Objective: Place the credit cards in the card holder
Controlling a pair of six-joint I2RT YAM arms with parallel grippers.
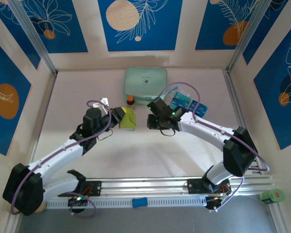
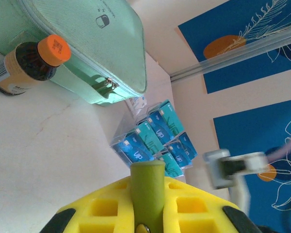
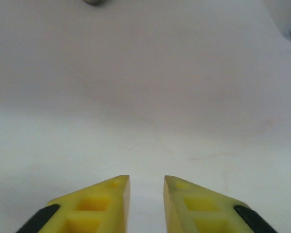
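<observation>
While in fingers [image 2: 80, 210] (left), card holder [image 2: 148, 190]

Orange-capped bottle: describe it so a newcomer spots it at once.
Find the mint-green zip case at the back middle of the table. Just in front of it, left of the blue cards, sits a small dark bottle. Its orange cap sets it apart from the pale case and cards.

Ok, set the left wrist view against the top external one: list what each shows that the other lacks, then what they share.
Left wrist: the zip pulls on the mint-green zip case, and the VIP print on the credit cards. Top external: the right gripper beside the card holder, and a green roll by the rail. Both: the case, the cards, the orange-capped bottle, and the left gripper shut on the card holder.
</observation>
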